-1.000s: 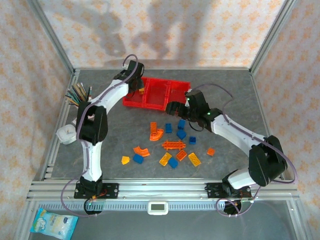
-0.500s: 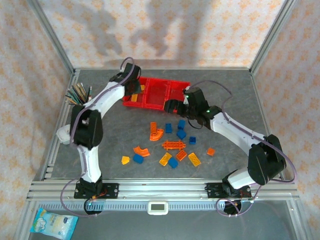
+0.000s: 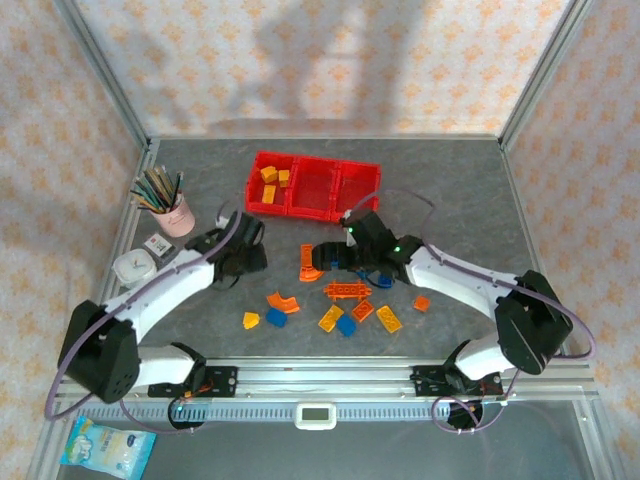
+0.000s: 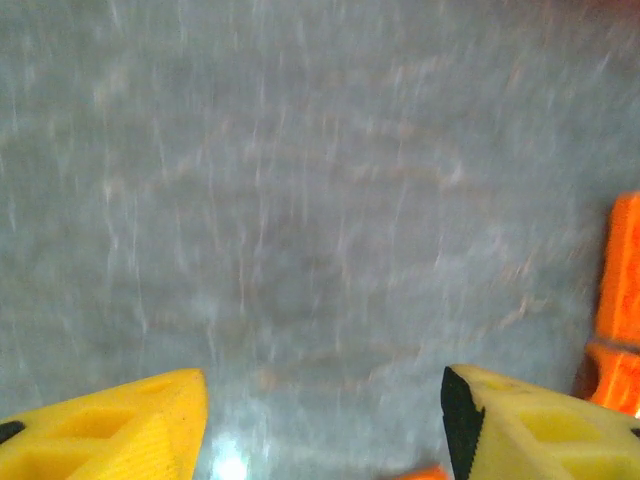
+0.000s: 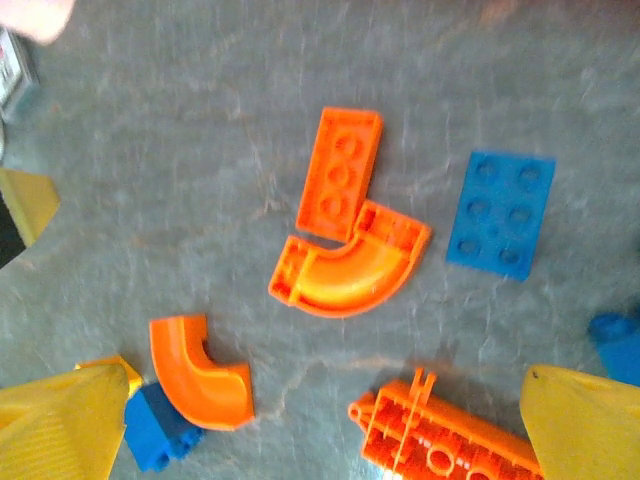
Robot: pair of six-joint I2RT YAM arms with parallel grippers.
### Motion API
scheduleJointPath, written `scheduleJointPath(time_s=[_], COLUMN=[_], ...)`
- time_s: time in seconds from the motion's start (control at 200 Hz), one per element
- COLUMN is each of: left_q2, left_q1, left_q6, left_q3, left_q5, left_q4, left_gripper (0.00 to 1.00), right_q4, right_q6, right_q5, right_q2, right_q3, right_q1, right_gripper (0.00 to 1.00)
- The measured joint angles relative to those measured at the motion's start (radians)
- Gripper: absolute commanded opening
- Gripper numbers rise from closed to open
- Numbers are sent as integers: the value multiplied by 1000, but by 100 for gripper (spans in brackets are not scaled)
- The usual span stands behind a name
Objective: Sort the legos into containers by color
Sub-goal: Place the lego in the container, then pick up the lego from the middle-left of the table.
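Sorting under way: the red containers [image 3: 315,186] are seen at the far side of the worktop [image 3: 450,200], with a few yellow legos [image 3: 271,180] already lying in the leftmost bin. The loose legos [image 3: 345,305], in orange, blue and yellow, are spread on the worktop in front of the containers, between the two arms. The right gripper [image 5: 327,370] is held low over this scatter, its fingers spread wide and nothing gripped. Below it, a flat orange brick [image 5: 340,175] is seen touching a curved orange brick [image 5: 350,265], with a blue plate [image 5: 500,213] just beside them and an orange ladder brick [image 5: 450,440] near the right finger. The left gripper [image 4: 324,375] is held close over bare worktop to the left of the scatter, its fingers parted and empty. A pink cup [image 3: 178,218] of pencils is seen at the worktop's left edge.
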Motion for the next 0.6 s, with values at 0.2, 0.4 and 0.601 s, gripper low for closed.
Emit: scheduleJointPath(time_s=[0.2,0.4,0.601], left_q2=[-132,-212,-212], left_q1=[-111,-166,-206], left_q6=[-153,-241,-266], left_q3=[-115,-208,-246], left_q5=[2,43,80], left_q4=[-64,-99,-97], left_gripper=[68,68,68], right_q4=[38,68,80], right_q6=[33,65,72], right_q5=[12,26,38], right_q2=[-12,-12,-12], right_q3=[-64,-89,-89], right_q1=[93,106,115], right_gripper=[100,100,100])
